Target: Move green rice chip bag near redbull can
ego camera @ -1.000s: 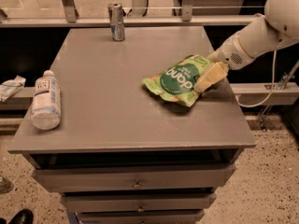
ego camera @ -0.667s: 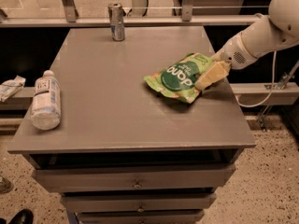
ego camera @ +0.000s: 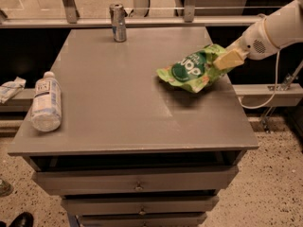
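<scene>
The gripper (ego camera: 228, 59) is seen at the right of the frame, just past the right edge of the grey table (ego camera: 113, 93), at the end of a white arm (ego camera: 277, 30) that enters from the upper right corner. Its pale tan fingers are closed on the right-hand end of the green rice chip bag (ego camera: 189, 71), and no gap between them can be made out. The bag is held over the right part of the tabletop, tilted, with its gripped end higher than its left end; its dark green circle and white lettering are turned toward the camera, and a shadow is cast on the table surface below it. Whether its lower left corner touches the table cannot be told. The redbull can (ego camera: 118, 22) is found upright at the far edge of the table, in the upper middle-left of the frame, well apart from the bag. A clear plastic bottle (ego camera: 46, 100) with a white label is laid on its side near the left edge of the table. Closed drawers (ego camera: 137, 178) are seen beneath the tabletop in the lower part of the frame.
</scene>
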Available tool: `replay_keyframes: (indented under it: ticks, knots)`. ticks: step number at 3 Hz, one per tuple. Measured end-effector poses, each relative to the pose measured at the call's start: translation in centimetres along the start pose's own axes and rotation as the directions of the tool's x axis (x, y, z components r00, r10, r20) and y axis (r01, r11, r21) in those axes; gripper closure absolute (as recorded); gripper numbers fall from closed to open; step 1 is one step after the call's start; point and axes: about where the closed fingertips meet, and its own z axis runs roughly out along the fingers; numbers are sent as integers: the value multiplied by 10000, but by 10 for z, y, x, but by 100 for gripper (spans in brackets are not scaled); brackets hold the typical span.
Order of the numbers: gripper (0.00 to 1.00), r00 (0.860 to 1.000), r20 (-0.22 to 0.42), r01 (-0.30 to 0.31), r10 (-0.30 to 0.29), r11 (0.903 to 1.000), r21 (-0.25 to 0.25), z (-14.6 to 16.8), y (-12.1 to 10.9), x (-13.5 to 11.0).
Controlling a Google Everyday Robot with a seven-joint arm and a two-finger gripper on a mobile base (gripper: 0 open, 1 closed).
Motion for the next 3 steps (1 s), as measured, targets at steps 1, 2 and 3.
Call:
replay_keyframes:
  ticks: [1,2,3]
  knots:
    - [100,9969,571,-597,536,9920,1109,-39,-10,-10]
    - [100,9938,856,-833,708,9848,1527,-50,-16,-15]
    - [100,9922,945,-944,808,9842,1498,-46,-11,-15]
